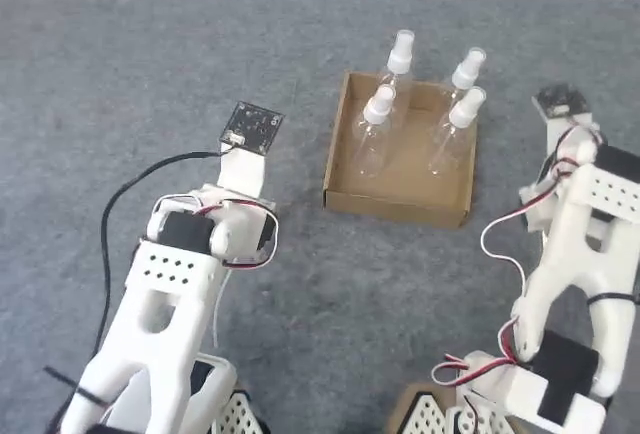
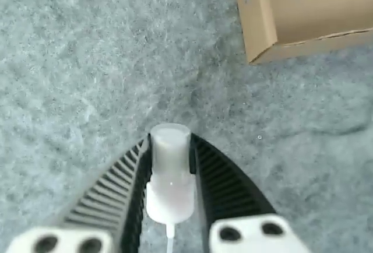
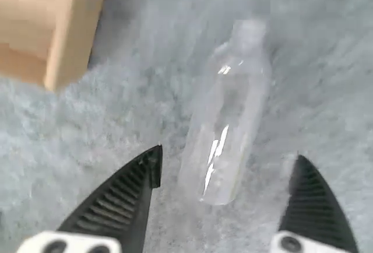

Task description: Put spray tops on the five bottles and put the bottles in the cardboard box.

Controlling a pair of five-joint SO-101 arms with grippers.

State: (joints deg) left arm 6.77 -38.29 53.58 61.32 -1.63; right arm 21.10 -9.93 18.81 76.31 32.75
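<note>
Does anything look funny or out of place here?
Yes. One bottle is outside the cardboard box on the carpet, apparently lying down, with no top. The four boxed bottles stand upright with tops. The left gripper holds a spray top.

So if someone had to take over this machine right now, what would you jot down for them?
Left gripper: shut on a white plastic spray top, above the grey carpet near the brown cardboard box.
Right gripper: open, over a clear plastic bottle that seems to lie on the carpet, apparently without a top.
Done: four clear capped bottles stand in the box.
Left: fit the held top on the fifth bottle, then box it.
</note>
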